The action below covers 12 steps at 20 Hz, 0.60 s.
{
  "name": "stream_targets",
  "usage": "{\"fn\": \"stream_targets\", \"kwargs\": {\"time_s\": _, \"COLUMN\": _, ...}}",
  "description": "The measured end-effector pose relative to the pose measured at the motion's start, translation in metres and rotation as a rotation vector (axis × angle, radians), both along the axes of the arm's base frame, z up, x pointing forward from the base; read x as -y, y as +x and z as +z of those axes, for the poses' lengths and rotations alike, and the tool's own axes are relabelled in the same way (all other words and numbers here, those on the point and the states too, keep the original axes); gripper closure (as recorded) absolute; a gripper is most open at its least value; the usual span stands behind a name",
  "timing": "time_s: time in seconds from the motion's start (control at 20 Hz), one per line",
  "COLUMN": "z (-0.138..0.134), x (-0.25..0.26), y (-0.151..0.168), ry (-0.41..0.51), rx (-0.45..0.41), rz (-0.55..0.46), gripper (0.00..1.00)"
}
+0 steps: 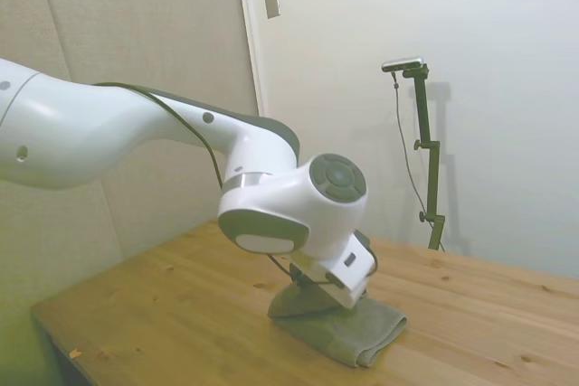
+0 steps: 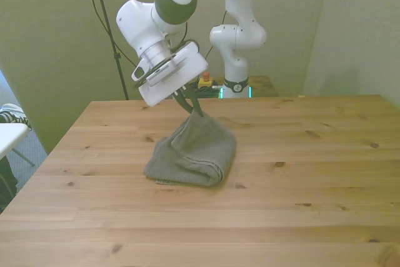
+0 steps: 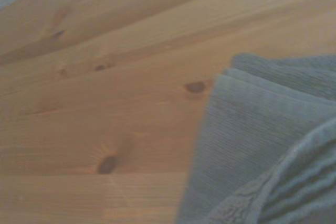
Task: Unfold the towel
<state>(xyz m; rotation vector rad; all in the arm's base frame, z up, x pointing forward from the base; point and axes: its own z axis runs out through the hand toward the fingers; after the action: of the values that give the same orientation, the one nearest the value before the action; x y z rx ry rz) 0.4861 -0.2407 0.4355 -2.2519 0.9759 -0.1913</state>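
1. Mid-table in the front view, towel (image 2: 190,153) sits a bit left of frame centre, still folded, grey-green, rumpled.
2. Table (image 2: 300,217) is light wood with dark knots; bare planks all round the towel.
3. Gripper (image 2: 192,109) is just above the towel's far upper corner, angled down from the white wrist housing at upper left of centre.
4. Fingers (image 2: 187,104) look dark and thin, drawn together on a peak of cloth; that corner is pulled up into a point, rest of the towel rests on the table.
5. Fold edge nearest the camera in the front view is thick and rolled, several layers stacked.
6. Side view: towel (image 1: 348,324) lies lower centre of frame, under the wrist; its left part rises into a dark cone toward the gripper (image 1: 303,283), right part lies flat with a rounded fold at the end.
7. Side view: arm (image 1: 109,128) comes in from the left edge, the wrist block hides most of the fingers.
8. Wrist view: towel (image 3: 247,145) fills the lower right, blurred, layered edges visible, a ribbed fold closest to the lens.
9. Wrist view: table (image 3: 105,77) takes the remaining frame, knots visible beside the towel edge.
10. Front view: the arm's own white base (image 2: 236,35) stands behind the table's far edge, top centre.
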Motion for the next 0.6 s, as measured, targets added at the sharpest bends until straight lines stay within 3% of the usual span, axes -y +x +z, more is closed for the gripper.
{"fn": "stream_targets", "kwargs": {"time_s": 0.25, "z": 0.022, "x": -0.074, "y": 0.040, "ry": -0.014, "rx": 0.018, "rz": 0.090, "gripper": 1.00}}
{"fn": "stream_targets", "kwargs": {"time_s": 0.45, "z": 0.021, "x": -0.131, "y": 0.060, "ry": -0.029, "rx": 0.020, "rz": 0.155, "gripper": 1.00}}
{"fn": "stream_targets", "kwargs": {"time_s": 0.5, "z": 0.018, "x": -0.144, "y": 0.064, "ry": -0.035, "rx": 0.016, "rz": 0.169, "gripper": 0.00}}
{"fn": "stream_targets", "kwargs": {"time_s": 0.6, "z": 0.005, "x": -0.166, "y": 0.068, "ry": -0.055, "rx": -0.007, "rz": 0.192, "gripper": 0.00}}
